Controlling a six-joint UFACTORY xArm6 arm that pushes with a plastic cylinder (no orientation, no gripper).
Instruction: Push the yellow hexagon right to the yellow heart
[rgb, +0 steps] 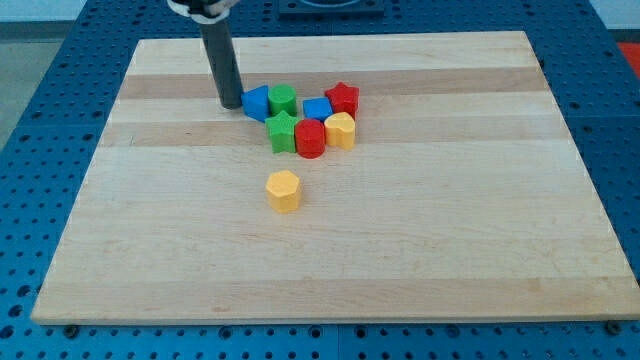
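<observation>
The yellow hexagon (283, 190) lies alone on the wooden board, below the cluster of blocks. The yellow heart (340, 129) sits at the cluster's right side, up and to the right of the hexagon. My tip (230, 105) rests on the board at the cluster's left, touching or nearly touching a blue block (257, 102). The tip is well above and left of the hexagon.
The cluster also holds a green block (284, 99), a green star (282, 131), a red cylinder (310, 139), a second blue block (317, 110) and a red star (342, 98). The board (480, 240) ends in blue perforated table all round.
</observation>
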